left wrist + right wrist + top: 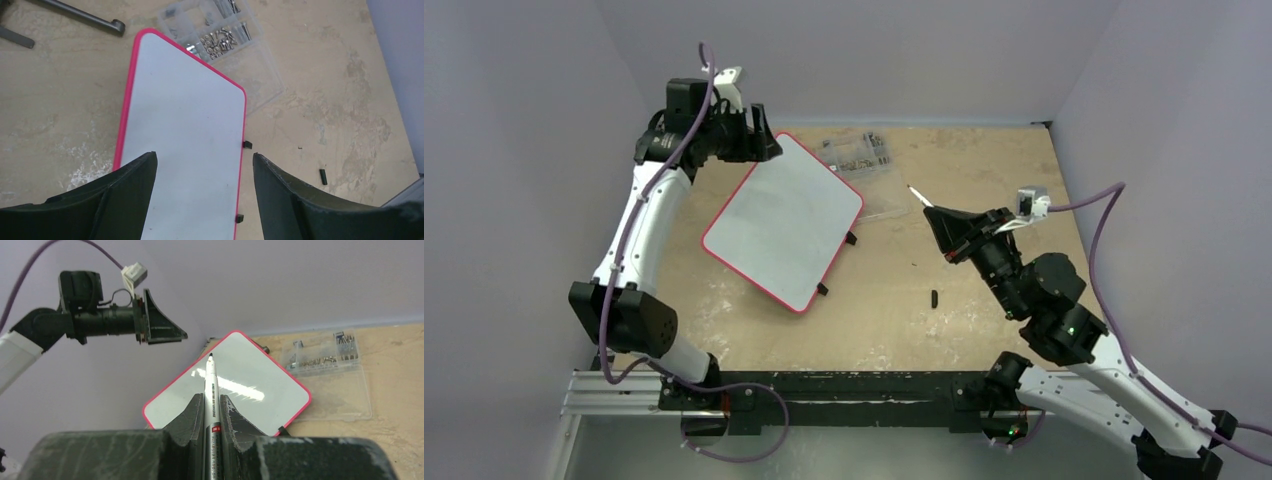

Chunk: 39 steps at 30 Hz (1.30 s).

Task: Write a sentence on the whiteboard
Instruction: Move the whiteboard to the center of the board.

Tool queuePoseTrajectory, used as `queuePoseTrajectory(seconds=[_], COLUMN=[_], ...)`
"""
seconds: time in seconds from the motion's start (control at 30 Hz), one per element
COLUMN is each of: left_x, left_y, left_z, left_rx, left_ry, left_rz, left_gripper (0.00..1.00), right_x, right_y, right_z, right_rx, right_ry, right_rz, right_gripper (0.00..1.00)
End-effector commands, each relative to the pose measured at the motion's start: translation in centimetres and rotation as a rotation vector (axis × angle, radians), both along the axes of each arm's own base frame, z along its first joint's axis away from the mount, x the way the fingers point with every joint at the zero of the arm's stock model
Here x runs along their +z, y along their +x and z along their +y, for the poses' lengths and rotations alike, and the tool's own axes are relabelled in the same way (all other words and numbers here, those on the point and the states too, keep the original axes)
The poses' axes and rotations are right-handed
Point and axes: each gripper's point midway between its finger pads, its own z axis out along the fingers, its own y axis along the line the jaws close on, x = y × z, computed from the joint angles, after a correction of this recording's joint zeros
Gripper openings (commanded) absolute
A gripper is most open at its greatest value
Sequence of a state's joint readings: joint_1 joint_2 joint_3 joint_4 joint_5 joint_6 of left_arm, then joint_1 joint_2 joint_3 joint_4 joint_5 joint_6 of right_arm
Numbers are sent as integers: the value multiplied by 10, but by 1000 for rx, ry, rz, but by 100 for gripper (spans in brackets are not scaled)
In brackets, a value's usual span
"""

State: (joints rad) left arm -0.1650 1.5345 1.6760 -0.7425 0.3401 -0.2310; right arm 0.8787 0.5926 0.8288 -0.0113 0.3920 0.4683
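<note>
1. The whiteboard (784, 225) lay flat on the table (984, 160), turned at a slant. Its far corner was just beside a clear box (861, 158) of small parts. Its white face was bare.
2. The board looked thin, light and stiff, with a smooth, slippery face. On its little feet it might slide when a pen pushed on it. I think the red rim at the far corner was the best place to hold it.
3. The left gripper (204, 157) hung over that end, fingers wide apart, holding nothing.
4. The right gripper (211, 399) was squeezed tight on a marker (210, 377). Its bare tip pointed at the board from the right and did not touch it.
5. The left fingers did not touch the board. The left wrist view cut off the board's near end. A small black thing (934, 297) on the table might have been the cap, but it was too tiny to tell.
</note>
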Motion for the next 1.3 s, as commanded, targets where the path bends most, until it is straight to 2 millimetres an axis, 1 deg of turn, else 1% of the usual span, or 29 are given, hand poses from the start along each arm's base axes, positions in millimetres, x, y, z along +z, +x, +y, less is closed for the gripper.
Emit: queuePoseTrajectory(seconds=[0.0,0.13,0.27,0.37,0.5,0.6,0.8,0.87,0.97,1.03,1.1,1.13,1.2,1.27], left_x=[-8,-29,-47,-62,-74,-73,-44,-40,-40,-40,-38,-38,-44,-54], left_y=[20,41,58,66,70,71,67,68,71,71,74,75,76,78], left_z=[13,20,26,29,30,31,33,38,48,48,59,61,62,59], left_rx=[-40,-19,6,15,23,26,33,54,84,84,110,115,114,97], left_ry=[-58,-47,-69,-64,-65,-66,-72,-64,-61,-78,-86,-86,-86,-95], left_rz=[52,107,145,187,209,203,130,116,109,112,104,103,120,149], left_gripper=[69,67,64,60,60,60,66,67,67,67,67,67,67,66], right_x=[4,4,0,-2,-4,-6,-9,-11,-11,-11,-12,-13,-13,-14], right_y=[-1,-6,-7,-7,-6,-5,-5,-4,-5,-5,-5,-5,-5,-4], right_z=[10,16,16,17,20,21,23,25,26,27,27,27,27,28], right_rx=[42,84,88,90,95,100,106,107,115,119,119,119,118,118], right_ry=[-34,-40,-40,-41,-48,-52,-57,-59,-56,-56,-59,-61,-60,-62], right_rz=[-5,1,8,13,17,20,25,29,27,28,30,32,32,33], right_gripper=[0,0,0,0,0,0,0,0,0,0,0,0,0,0])
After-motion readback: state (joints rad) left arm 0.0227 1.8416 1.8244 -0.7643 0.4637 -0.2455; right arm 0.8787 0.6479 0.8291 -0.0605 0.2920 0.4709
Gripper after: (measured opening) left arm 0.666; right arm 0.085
